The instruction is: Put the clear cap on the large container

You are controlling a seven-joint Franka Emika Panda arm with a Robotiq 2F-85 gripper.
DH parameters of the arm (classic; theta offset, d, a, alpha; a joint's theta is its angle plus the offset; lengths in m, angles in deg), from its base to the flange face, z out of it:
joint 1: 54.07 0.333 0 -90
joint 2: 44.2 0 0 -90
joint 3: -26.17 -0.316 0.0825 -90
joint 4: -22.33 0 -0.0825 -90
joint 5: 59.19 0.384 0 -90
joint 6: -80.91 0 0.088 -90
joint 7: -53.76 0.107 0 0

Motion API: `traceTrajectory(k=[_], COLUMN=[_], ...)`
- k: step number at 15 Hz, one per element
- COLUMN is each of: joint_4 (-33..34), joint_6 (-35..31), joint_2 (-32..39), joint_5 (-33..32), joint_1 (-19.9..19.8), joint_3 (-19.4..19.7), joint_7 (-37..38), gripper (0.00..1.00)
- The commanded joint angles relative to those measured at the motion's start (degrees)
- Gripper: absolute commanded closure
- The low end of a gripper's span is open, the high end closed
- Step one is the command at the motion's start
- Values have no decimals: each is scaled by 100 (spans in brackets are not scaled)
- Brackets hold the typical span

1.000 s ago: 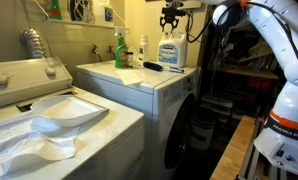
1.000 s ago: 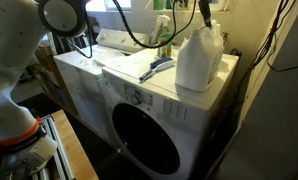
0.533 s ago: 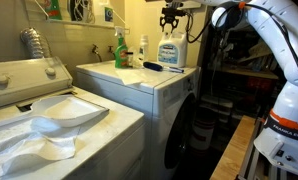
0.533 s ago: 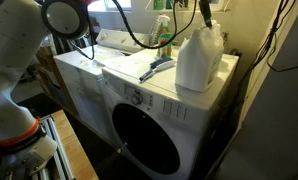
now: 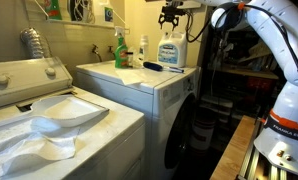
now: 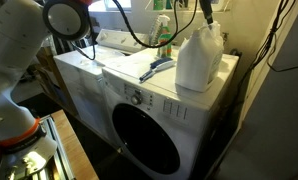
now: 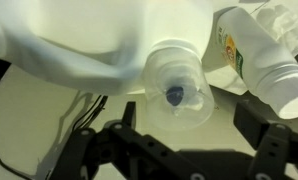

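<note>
My fingers (image 7: 257, 125) are spread, gripping nothing. The clear cap (image 7: 179, 88) sits at twelve o'clock on the mouth of the large container (image 7: 79, 45). It looks loosely seated, so brushing it could topple it.

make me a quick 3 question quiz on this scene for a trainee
1. Pick one: where is the gripper? A) above the jug B) beside the spray bottle C) down at the washer door
2. True or false: the jug lies on its side.
3. Fill in: in the wrist view, the fingers near the cap are ____ (open or shut).

Key: 1) A 2) false, it stands upright 3) open
</note>
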Motion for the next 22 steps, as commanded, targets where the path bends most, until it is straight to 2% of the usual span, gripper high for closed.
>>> traceTrajectory(k=[1, 2, 3, 4, 6, 8, 12, 16, 18, 22], joint_4=[171, 182, 207, 824, 944, 410, 446, 486, 507, 496], joint_6=[50, 51, -22, 249, 233, -202, -213, -176, -260, -536], joint_2=[-69, -106, -99, 211, 268, 33, 157, 282, 363, 492], joint_5=[-75, -3, -11, 34, 49, 6, 105, 95, 62, 110], joint_1=[-14, -50, -59, -151, -189, -161, -240, -270, -275, -298], joint_3=[27, -37, -28, -77, -103, -93, -183, -235, -220, -274], joint_7=[-284, -407, -477, -591, -771, -941, -1195, -1317, -1384, -1561], gripper=[0, 0, 25, 26, 42, 58, 89, 96, 90, 91])
